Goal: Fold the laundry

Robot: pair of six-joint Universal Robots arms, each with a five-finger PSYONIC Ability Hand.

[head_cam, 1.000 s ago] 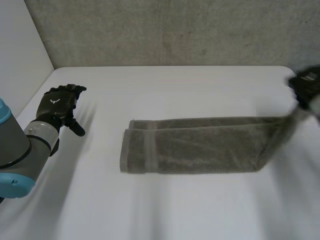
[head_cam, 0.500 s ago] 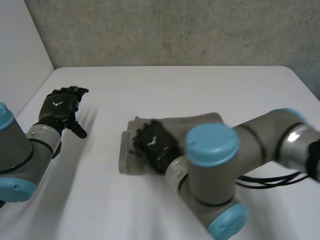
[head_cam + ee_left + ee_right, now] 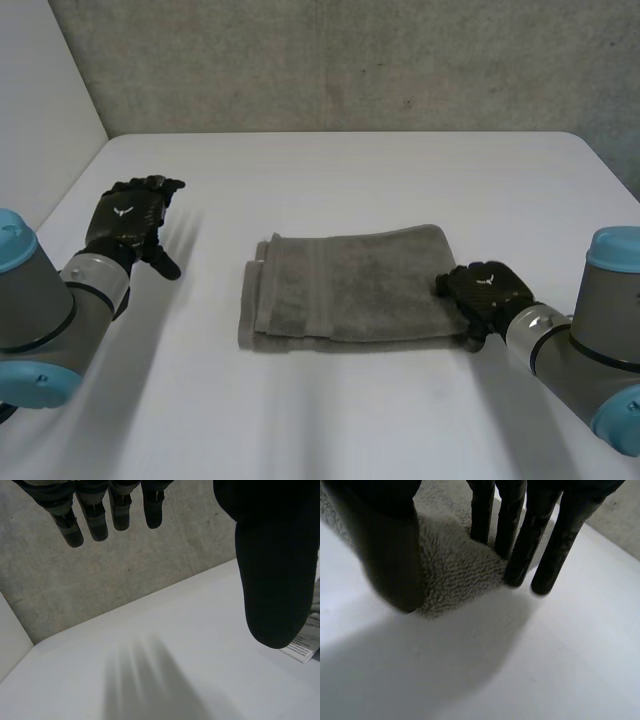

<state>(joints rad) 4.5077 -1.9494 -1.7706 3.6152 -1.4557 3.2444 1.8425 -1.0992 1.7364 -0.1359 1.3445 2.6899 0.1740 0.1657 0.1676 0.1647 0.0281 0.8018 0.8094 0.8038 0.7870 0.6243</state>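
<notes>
A grey towel (image 3: 350, 285) lies folded flat in the middle of the white table (image 3: 330, 180), its layered edges stacked at its left end. My right hand (image 3: 485, 295) rests at the towel's near right corner. In the right wrist view its fingers (image 3: 520, 545) stand straight with their tips on the towel's (image 3: 455, 565) folded corner, and the thumb stands apart beside the edge; the hand is open and grips nothing. My left hand (image 3: 125, 225) hovers open over the table's left side, well clear of the towel. Its thumb (image 3: 275, 555) stands beside the towel's white label (image 3: 300, 647).
A grey concrete wall (image 3: 350, 60) runs behind the table's far edge. A white panel (image 3: 40, 110) stands at the left. Bare table lies in front of the towel and behind it.
The right hand carried the towel's right end over to the left, halving its length, let go and drew back to the new right near corner. The left hand barely moved.
</notes>
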